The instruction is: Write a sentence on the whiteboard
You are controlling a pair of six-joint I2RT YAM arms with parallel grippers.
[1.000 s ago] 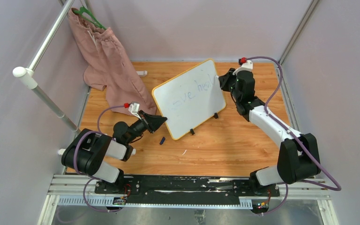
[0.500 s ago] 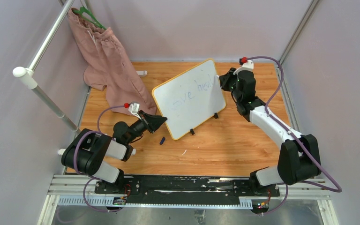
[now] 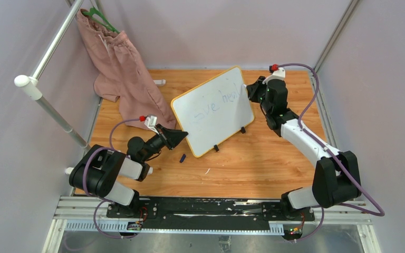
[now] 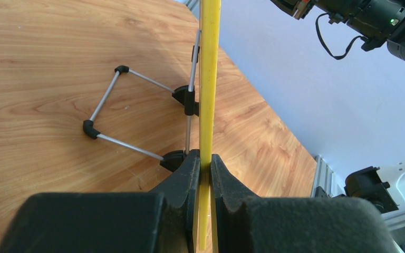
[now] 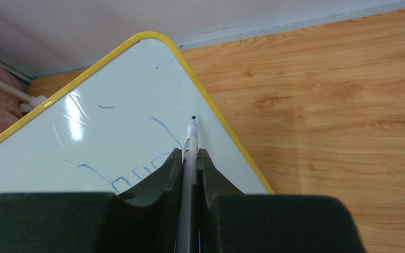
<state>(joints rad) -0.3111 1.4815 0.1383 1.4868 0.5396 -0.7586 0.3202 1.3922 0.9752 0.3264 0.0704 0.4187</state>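
Whiteboard stood propped mid-way on the table. We found the left gripper clamped on its edge and the right gripper pinching a marker. We judged the sentence part-written. With the tip at the board's edge, the next strokes call for a lower line.

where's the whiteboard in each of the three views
Top external: the whiteboard stands tilted at centre.
Left wrist: seen edge-on, its yellow frame runs vertically at centre, pinched by the left gripper.
Right wrist: its white face fills the left half.
Shared landmark: the yellow frame, visible in all three.
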